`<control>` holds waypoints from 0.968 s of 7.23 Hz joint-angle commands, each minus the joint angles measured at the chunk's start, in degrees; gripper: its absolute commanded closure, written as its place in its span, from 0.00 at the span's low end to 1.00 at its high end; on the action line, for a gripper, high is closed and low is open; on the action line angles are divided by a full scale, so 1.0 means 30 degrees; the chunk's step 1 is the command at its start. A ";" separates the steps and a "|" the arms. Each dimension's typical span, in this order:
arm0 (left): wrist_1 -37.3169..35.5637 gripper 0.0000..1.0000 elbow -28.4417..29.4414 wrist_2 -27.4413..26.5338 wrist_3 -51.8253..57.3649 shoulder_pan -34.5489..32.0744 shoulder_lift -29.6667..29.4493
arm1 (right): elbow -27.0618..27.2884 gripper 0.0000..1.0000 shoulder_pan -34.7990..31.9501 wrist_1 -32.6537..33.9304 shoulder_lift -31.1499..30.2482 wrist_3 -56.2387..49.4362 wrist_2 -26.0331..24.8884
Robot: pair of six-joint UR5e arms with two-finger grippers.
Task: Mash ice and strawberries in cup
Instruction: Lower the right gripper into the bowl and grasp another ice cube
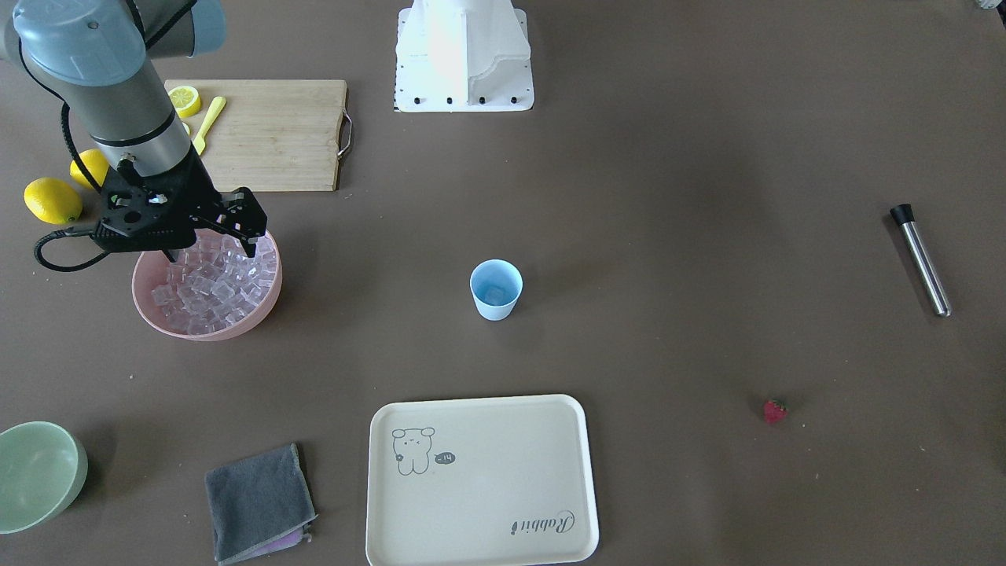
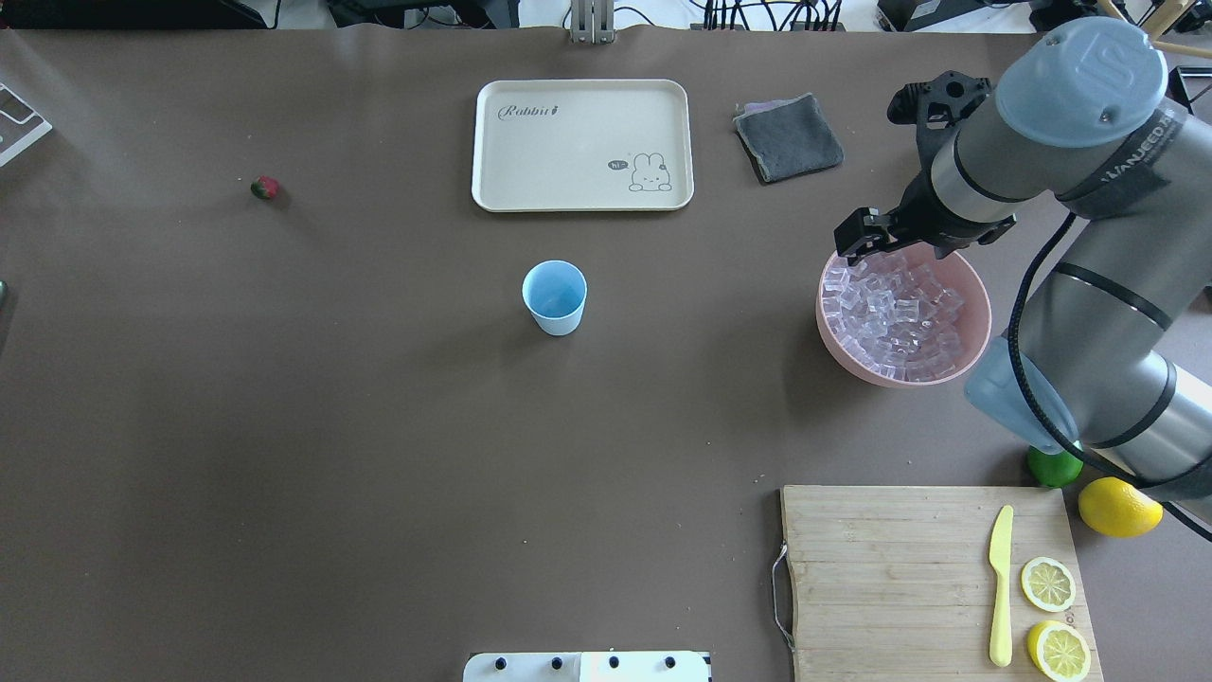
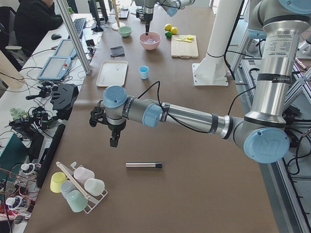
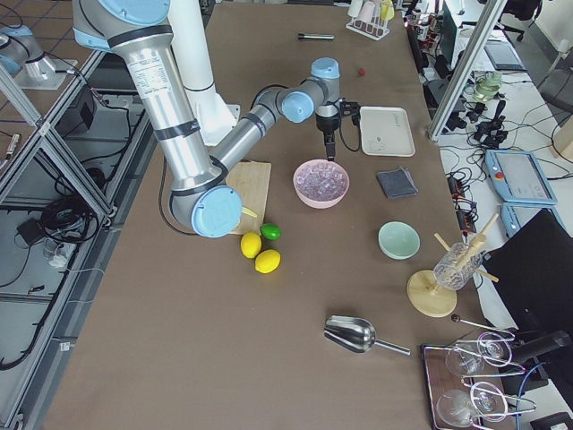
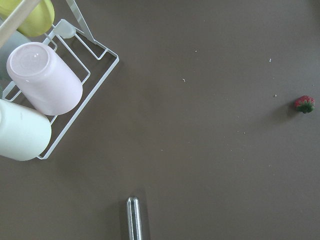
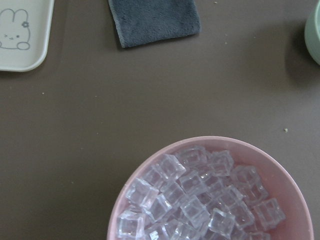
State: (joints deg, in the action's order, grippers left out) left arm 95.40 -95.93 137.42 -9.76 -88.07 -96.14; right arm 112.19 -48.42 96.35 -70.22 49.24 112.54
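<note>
Ice (image 1: 216,291) lies under the right tool (image 1: 211,251), spread wide; left tool (image 3: 113,141) is too small to tell its grip.

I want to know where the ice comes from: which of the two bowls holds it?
The pink bowl, below the right hand; it is heaped with ice. The green bowl holds none.

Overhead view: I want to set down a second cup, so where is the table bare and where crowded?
Bare: the wide stretch between the cup and the strawberry, and the near table left of the cutting board. Crowded: around the pink bowl under the right hand, lime and lemon nearby.
</note>
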 commanded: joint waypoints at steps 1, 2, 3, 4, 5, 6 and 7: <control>0.0015 0.02 -0.0014 0.0041 0.0000 0.0000 0.0024 | 0.0163 0.00 0.0666 0.0255 -0.1228 0.0165 -0.2192; 0.0015 0.02 -0.0015 0.0013 0.0000 0.0000 0.0024 | 0.0221 0.01 0.0905 0.0285 -0.1262 0.0167 -0.2296; 0.0015 0.02 0.0043 -0.0016 0.0000 0.0000 0.0024 | 0.0076 0.01 0.1168 0.0285 -0.1320 -0.0355 -0.2181; 0.0015 0.02 0.0073 -0.0017 0.0000 0.0000 -0.0005 | 0.0162 0.00 0.1548 0.0314 -0.1640 -0.0679 -0.2296; 0.0044 0.02 0.0073 -0.0017 0.0000 0.0000 -0.0034 | 0.0076 0.00 0.2248 0.0401 -0.1759 -0.2393 -0.2616; 0.0073 0.02 0.0073 -0.0017 0.0029 0.0000 -0.0005 | 0.0046 0.00 0.2197 0.0344 -0.1760 -0.2817 -0.2648; 0.0073 0.02 0.0015 -0.0017 0.0029 0.0029 0.0024 | 0.0249 0.00 0.2138 0.0256 -0.1789 -0.2560 -0.2562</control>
State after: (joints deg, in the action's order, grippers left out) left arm 95.58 -95.76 137.37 -9.70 -88.05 -96.15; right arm 112.54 -42.14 97.35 -75.43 42.09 104.82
